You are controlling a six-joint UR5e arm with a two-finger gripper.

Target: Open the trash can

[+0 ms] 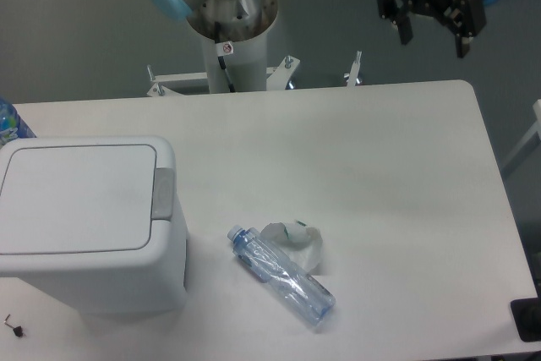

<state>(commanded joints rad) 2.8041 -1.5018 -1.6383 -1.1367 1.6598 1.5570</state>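
Observation:
The trash can (pixel 84 226) is a big boxy white bin at the table's left side, its flat lid (pixel 76 196) down and closed. A grey push tab (pixel 163 194) sits on the lid's right edge. My gripper (pixel 434 33) hangs high at the upper right, above the table's far right corner and far from the bin. Its two dark fingers are spread apart and hold nothing.
A clear plastic bottle (pixel 281 275) lies on the white table (pixel 355 158) just right of the bin, beside a crumpled white wrapper (pixel 296 243). The arm's base column (pixel 228 31) stands at the far edge. A blue-capped bottle (pixel 10 122) peeks in at the left edge.

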